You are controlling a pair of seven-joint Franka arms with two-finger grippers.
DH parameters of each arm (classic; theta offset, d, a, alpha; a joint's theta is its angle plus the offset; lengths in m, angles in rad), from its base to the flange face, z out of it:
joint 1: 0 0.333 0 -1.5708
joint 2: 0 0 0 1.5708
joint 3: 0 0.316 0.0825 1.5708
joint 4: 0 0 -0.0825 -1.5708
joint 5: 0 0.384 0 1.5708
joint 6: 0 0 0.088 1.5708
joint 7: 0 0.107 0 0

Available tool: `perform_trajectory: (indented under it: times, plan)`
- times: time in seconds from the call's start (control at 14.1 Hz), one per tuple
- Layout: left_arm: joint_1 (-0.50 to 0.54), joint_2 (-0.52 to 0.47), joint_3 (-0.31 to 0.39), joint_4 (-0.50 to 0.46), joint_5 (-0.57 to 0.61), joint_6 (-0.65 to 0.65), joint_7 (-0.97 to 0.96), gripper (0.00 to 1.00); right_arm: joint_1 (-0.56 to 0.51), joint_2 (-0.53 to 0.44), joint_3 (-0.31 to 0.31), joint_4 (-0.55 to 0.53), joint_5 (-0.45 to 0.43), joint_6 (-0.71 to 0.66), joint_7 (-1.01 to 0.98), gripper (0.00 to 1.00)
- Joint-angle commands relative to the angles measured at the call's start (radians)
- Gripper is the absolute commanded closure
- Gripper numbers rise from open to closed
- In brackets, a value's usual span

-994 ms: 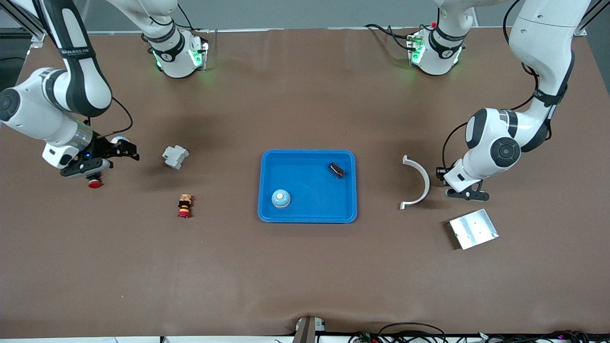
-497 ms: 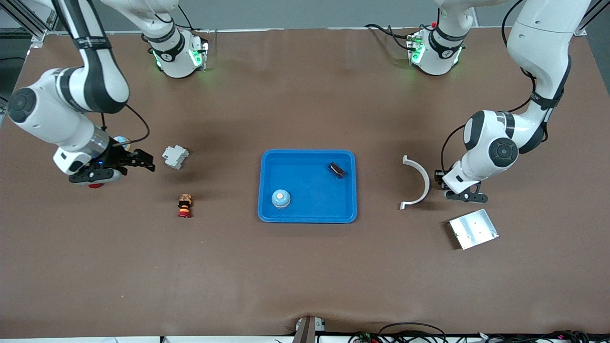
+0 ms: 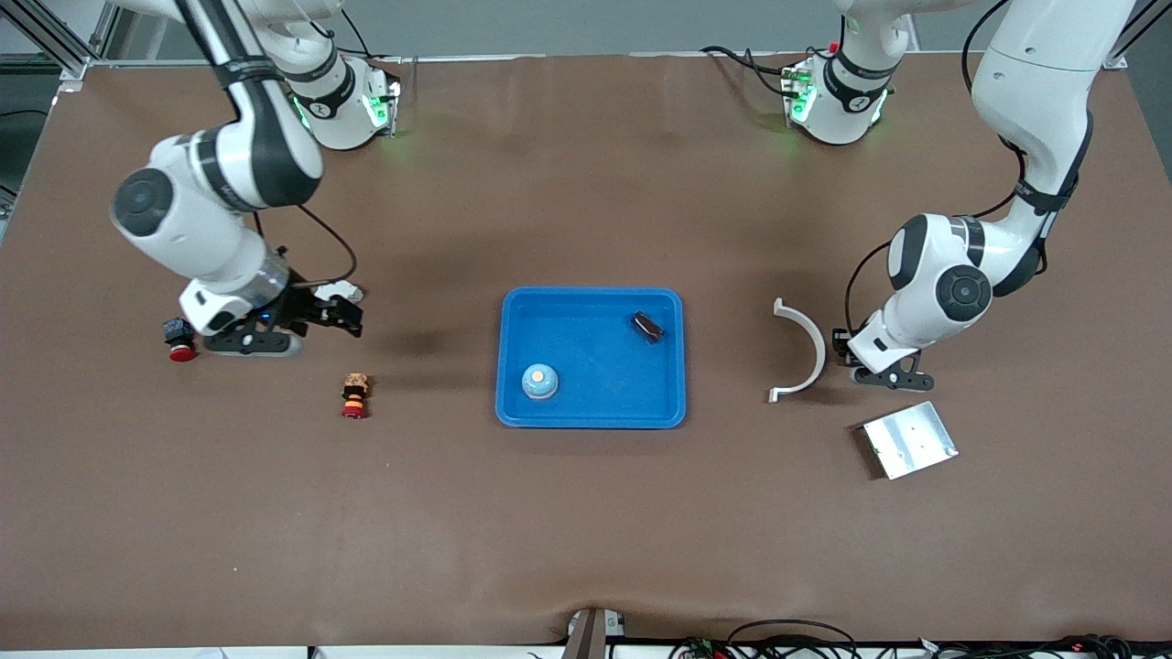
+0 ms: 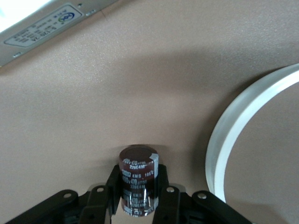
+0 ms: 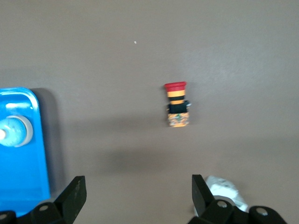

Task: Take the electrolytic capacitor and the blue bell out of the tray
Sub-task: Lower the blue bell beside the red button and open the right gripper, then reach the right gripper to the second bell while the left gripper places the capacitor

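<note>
My left gripper (image 3: 895, 377) is low over the table between a white curved piece (image 3: 787, 313) and a silver metal plate (image 3: 909, 439). In the left wrist view it (image 4: 138, 183) is shut on a dark brown capacitor (image 4: 138, 170), held upright. The capacitor is hidden in the front view. The light blue bell (image 3: 540, 381) sits in the blue tray (image 3: 591, 418), at the corner near the front camera; it also shows in the right wrist view (image 5: 11, 131). My right gripper (image 3: 350, 318) is open and empty, over a grey-white breaker (image 3: 341, 292).
A small dark part (image 3: 647, 326) lies in the tray. A red-and-orange push button (image 3: 354, 395) lies nearer the front camera than my right gripper; it also shows in the right wrist view (image 5: 177, 105). Another red button (image 3: 180, 349) lies toward the right arm's end.
My right arm has swung from the red button at its end of the table toward the tray and now covers the breaker. My left gripper shifted slightly, still shut on the capacitor.
</note>
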Motion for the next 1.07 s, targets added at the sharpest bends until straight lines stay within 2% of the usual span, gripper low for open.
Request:
perform_trajectory:
  times: [0.0,0.07,0.28,0.36,0.43,0.64,0.78,0.85,0.92,0.99]
  plan:
    - [0.012,-0.008,-0.011,-0.015,-0.015,0.02,-0.001,0.63,0.141,0.038,-0.01,0.048,-0.066,-0.009,0.274,0.0]
    - [0.012,-0.01,-0.011,-0.015,-0.015,0.02,-0.001,0.57,0.171,0.056,-0.01,0.068,-0.068,-0.006,0.35,0.0]
    - [0.012,-0.01,-0.011,-0.015,-0.015,0.02,-0.001,0.48,0.249,0.125,-0.01,0.137,-0.071,-0.001,0.48,0.0]
    - [0.012,-0.011,-0.011,-0.015,-0.015,0.02,0.0,0.41,0.266,0.148,-0.01,0.161,-0.079,-0.003,0.517,0.0]
    - [0.012,-0.011,-0.011,-0.015,-0.015,0.02,0.002,0.35,0.284,0.169,-0.01,0.181,-0.102,-0.003,0.554,0.0]
    - [0.026,-0.011,-0.011,-0.015,-0.014,0.02,0.008,0.3,0.327,0.271,-0.01,0.284,-0.198,-0.003,0.675,0.0]
    - [0.026,-0.013,-0.011,-0.015,-0.014,0.02,0.016,0.22,0.363,0.363,-0.013,0.371,-0.244,-0.005,0.758,0.0]
    - [0.026,-0.013,-0.011,-0.015,-0.014,0.02,0.017,0.16,0.372,0.392,-0.013,0.396,-0.27,-0.002,0.793,0.0]
    - [0.026,-0.014,-0.011,-0.015,-0.014,0.02,0.017,0.01,0.381,0.426,-0.013,0.433,-0.278,-0.001,0.824,0.0]
    - [0.026,-0.014,-0.011,-0.015,-0.014,0.02,0.017,0.0,0.39,0.459,-0.013,0.474,-0.278,-0.001,0.85,0.0]
